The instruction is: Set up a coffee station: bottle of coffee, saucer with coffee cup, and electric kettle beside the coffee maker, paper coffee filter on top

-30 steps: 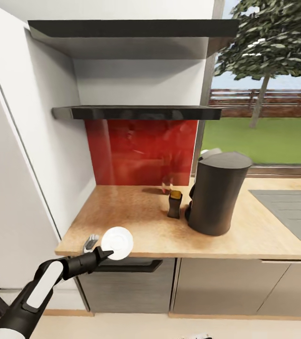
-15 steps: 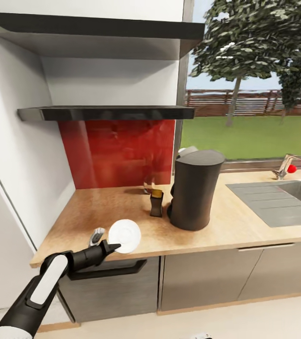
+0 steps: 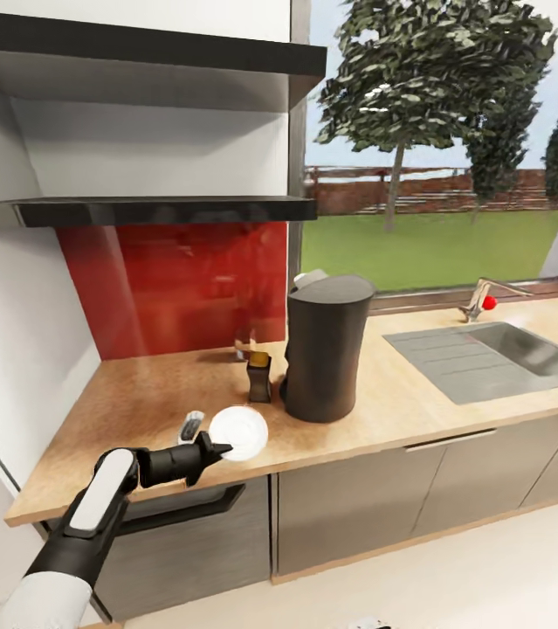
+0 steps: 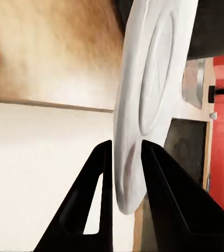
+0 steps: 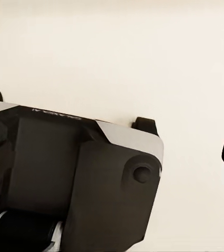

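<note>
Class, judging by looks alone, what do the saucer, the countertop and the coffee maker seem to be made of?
Saucer: smooth white, probably glazed ceramic.
Countertop: light tan, speckled grain, likely wood or wood-look laminate.
Coffee maker: matte dark grey, likely plastic or coated metal.

My claw [image 4: 123, 157] is matt black plastic; saucer [image 3: 238, 432] smooth glossy white; counter [image 3: 139, 397] speckled wood-look; coffee maker [image 3: 324, 348] matt dark grey.

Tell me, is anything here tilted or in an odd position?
Yes. The saucer is not lying flat: the left pincer pinches its rim, so it stands on edge over the countertop's front edge. The coffee maker and bottle stand upright.
</note>
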You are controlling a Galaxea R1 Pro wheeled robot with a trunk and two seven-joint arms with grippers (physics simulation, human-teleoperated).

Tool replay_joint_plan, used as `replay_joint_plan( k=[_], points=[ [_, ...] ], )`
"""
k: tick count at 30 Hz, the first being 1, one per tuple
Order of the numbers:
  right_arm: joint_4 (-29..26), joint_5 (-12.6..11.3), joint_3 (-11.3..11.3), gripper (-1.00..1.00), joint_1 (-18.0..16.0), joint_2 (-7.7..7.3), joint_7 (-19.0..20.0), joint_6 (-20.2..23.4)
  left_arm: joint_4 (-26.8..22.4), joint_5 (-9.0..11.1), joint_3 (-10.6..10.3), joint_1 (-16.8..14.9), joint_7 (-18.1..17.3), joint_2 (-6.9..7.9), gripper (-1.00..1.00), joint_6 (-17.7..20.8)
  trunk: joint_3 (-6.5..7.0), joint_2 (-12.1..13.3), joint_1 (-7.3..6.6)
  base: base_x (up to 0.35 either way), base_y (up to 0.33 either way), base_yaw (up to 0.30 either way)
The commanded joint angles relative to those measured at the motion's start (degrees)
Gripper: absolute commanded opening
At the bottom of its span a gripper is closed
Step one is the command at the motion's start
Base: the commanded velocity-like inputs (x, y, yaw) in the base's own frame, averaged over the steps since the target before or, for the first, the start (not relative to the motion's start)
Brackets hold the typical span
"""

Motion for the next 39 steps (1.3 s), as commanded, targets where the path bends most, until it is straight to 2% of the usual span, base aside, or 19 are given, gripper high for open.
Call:
replay_joint_plan(
  k=[1,2,5,8,23,29,39],
  points=[
    [-0.11,-0.57,0.40,1.00,-0.08,-0.04,-0.20,0.22,-0.04,1.38,1.33,-0.12,4.11,-0.86,-1.00,-0.45,-0.13,-0.14,0.04,0.000,0.000,-0.070],
    [-0.10,-0.55,0.40,1.00,-0.07,-0.05,-0.02,0.22,-0.03,1.76,2.64,-0.15,7.06,-1.57,-1.00,-1.28,-0.13,-0.14,0.04,0.000,0.000,-0.045],
    [-0.07,-0.53,0.41,1.00,-0.08,-0.07,0.57,0.22,-0.01,2.25,5.00,0.04,11.69,-2.61,-1.00,-3.14,-0.13,-0.14,0.04,0.000,0.000,-0.022],
    [0.02,-0.33,0.44,1.00,-0.07,-0.14,1.81,0.22,0.04,2.32,6.08,0.45,13.63,-2.95,-1.00,-4.86,-0.13,-0.14,0.04,0.000,0.000,-0.006],
    [0.27,-0.09,0.50,1.00,-0.06,-0.25,2.34,0.23,0.06,1.77,6.09,0.72,14.45,-2.62,-1.00,-6.41,-0.13,-0.14,0.04,0.002,0.000,0.000],
    [0.27,-0.11,0.55,1.00,-0.06,-0.24,2.31,0.39,0.20,1.74,6.09,0.66,14.45,-2.46,-1.00,-6.42,-0.13,-0.14,0.04,0.170,-0.055,0.000],
    [0.27,-0.09,0.58,1.00,-0.06,-0.14,2.37,0.52,3.95,1.76,6.15,0.61,14.45,-2.71,-1.00,-6.99,-0.13,-0.14,0.04,0.174,-0.094,0.000]
  ],
)
